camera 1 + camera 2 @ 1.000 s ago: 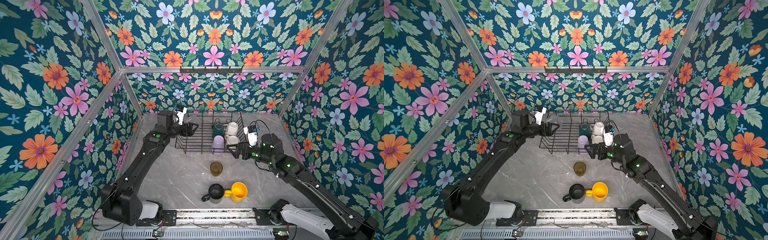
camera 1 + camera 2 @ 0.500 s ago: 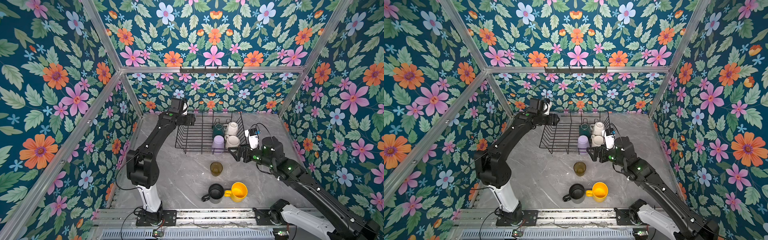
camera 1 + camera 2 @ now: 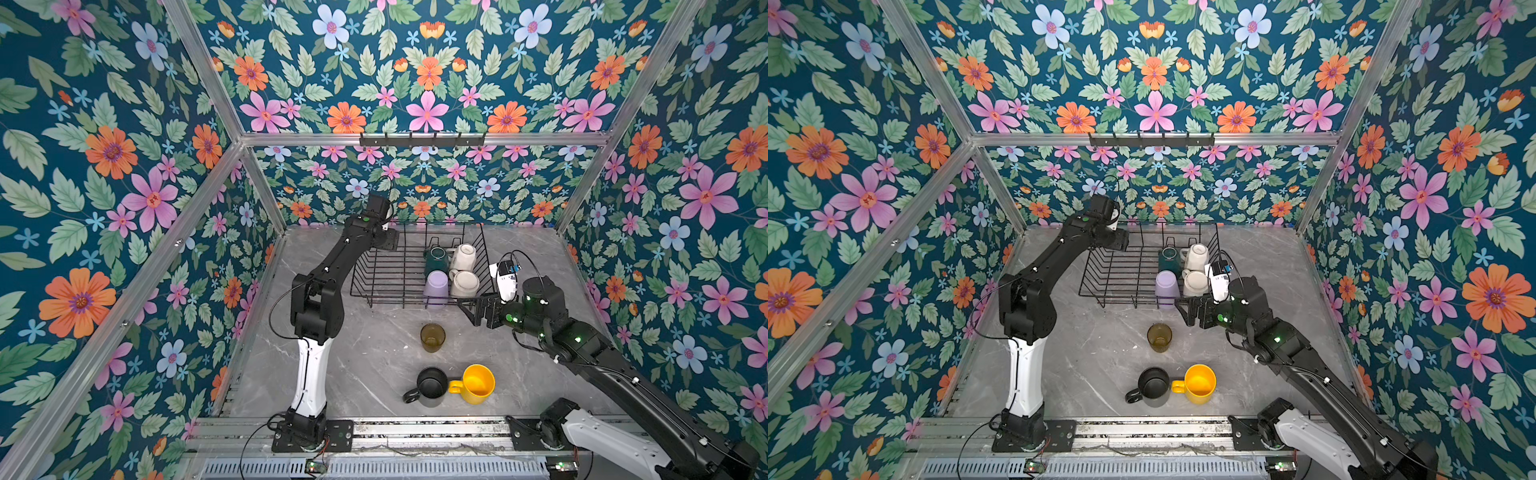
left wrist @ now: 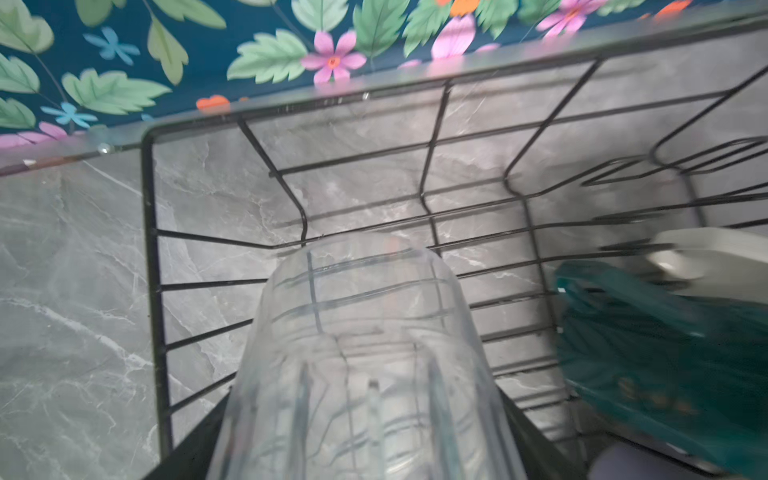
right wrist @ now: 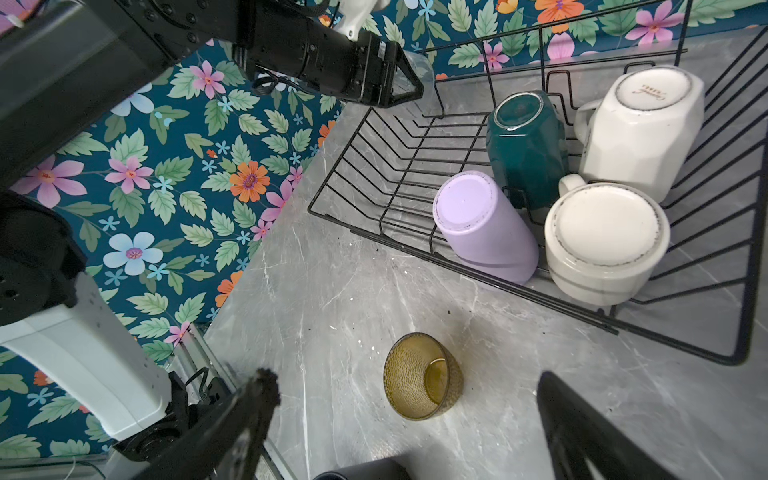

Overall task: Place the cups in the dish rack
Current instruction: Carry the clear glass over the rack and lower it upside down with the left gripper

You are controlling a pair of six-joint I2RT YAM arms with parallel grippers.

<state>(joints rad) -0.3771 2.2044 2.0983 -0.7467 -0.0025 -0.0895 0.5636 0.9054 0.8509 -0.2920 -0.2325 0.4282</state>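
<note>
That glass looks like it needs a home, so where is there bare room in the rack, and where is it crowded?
The left half of the dish rack, between its left wall and the lilac tumbler and dark-green mug, is bare wire. Its right end is crowded: those two plus the tall cream mug and white mug sit packed.

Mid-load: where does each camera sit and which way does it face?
Top views: high at the front, looking down on dish rack, left arm, right arm.
Left wrist: over the rack's corner, looking along clear glass in left gripper.
Right wrist: beside the rack, facing amber glass; right gripper open, left arm visible.
Shared: all show the rack.
</note>
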